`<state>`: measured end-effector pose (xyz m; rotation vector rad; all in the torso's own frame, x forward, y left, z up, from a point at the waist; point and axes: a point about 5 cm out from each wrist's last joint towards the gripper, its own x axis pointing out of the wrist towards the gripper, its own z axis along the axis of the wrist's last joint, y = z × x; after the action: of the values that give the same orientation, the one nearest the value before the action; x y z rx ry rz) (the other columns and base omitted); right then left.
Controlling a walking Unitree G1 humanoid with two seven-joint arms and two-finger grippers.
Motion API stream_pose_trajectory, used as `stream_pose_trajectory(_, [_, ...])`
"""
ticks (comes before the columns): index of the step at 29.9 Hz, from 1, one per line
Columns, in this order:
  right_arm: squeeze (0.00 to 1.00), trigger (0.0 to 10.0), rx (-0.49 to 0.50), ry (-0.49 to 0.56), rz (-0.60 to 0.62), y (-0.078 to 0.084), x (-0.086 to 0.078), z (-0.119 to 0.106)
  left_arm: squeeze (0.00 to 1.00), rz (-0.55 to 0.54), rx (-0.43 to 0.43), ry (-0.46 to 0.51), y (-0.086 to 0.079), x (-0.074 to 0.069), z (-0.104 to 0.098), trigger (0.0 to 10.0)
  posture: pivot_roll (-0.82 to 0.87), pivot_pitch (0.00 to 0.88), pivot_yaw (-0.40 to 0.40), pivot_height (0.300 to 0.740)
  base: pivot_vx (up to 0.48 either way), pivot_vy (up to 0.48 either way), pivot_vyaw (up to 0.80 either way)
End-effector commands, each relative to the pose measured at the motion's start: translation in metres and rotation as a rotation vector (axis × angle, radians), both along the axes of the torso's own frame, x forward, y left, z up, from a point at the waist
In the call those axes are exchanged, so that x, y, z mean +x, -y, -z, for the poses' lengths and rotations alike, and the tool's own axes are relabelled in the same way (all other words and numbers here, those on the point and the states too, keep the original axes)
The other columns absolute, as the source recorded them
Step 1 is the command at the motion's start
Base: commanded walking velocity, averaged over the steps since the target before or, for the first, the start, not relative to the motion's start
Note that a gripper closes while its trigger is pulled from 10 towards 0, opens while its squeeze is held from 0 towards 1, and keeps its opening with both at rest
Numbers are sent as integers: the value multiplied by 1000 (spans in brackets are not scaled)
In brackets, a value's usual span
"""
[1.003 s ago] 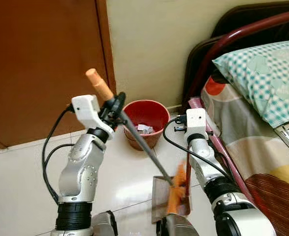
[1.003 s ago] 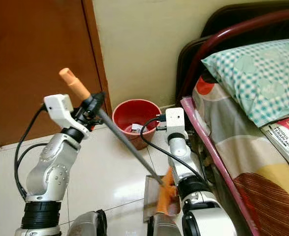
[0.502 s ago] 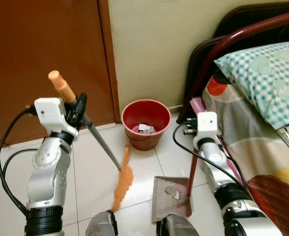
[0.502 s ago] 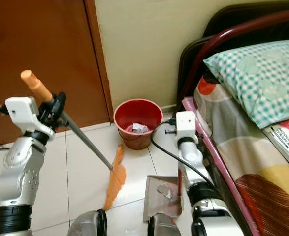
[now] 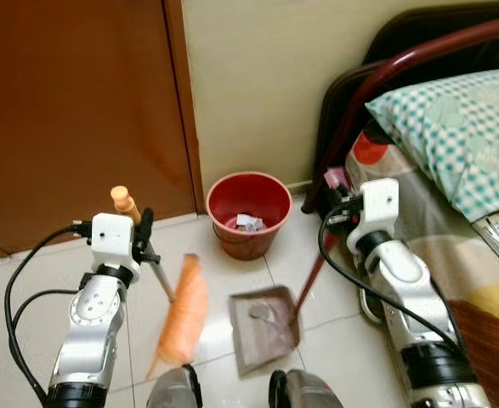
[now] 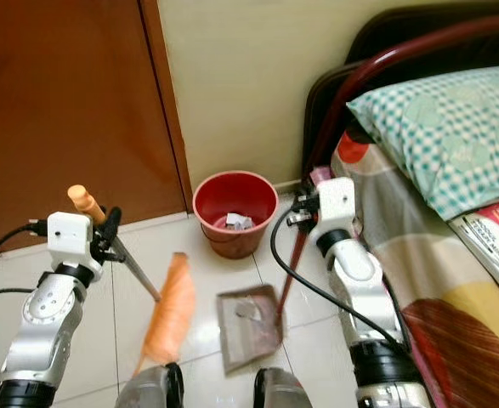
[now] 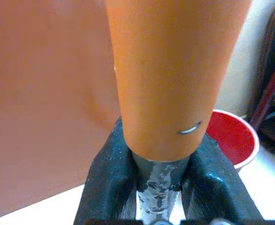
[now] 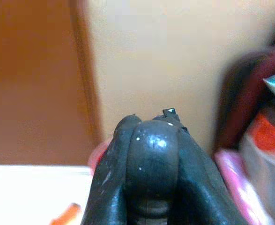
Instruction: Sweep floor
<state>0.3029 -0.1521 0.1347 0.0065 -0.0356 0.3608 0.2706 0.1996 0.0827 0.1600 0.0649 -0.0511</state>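
1. Door (image 5: pixel 79 110): brown, closed, at your far left; nothing to do here.
2. Left end effector (image 5: pixel 143 242): clamped on the broom (image 5: pixel 181 310) shaft just below its orange grip. Keep that hold firm so the head does not twist.
3. Broom: orange head blurred, low over the floor (image 5: pixel 28 280) just left of the dustpan (image 5: pixel 262 327). Judged step: lifting the loaded pan to empty it into the bin. Keep the broom aside.
4. Dustpan: grey, tilted, lifted off the tiles, a scrap of litter inside. Keep its front lip up so dirt does not slip out.
5. Bin (image 5: pixel 249 212): red, by the wall beyond the pan, paper scraps inside; likely where you empty the pan.
6. Right end effector (image 5: pixel 338 204): fingers together around the top of the dustpan's red handle. Lift it toward the bin.
7. Bed (image 5: pixel 453 212): at your right, pillow on top; mind the right elbow near it.
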Motion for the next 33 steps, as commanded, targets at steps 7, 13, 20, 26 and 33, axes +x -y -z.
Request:
stream_pose_trajectory(7, [0,10000,149,168,-306,-39,-5,-66,0,-63,98,-135,-12,-7,28,10000,-9,111,-13,740,0,0,0])
stream_pose_trajectory(13, [0,10000,138,258,-366,-46,-2,-100,0,-66,100,-124,-10,-5,31,10000,-6,110,-19,740,0,0,0])
stream_pose_trajectory(20, [0,10000,169,418,-261,-40,14,-145,0,-60,93,-122,-6,-4,34,10000,-8,108,-21,740,0,0,0])
stream_pose_trajectory(26, [0,10000,172,532,-90,-23,26,-173,0,-58,87,-120,-4,-3,34,10000,-8,110,-22,740,0,0,0])
stream_pose_trajectory(33, [0,10000,65,661,57,0,31,-196,0,-51,80,-125,-3,-3,35,10000,-8,110,-22,740,0,0,0])
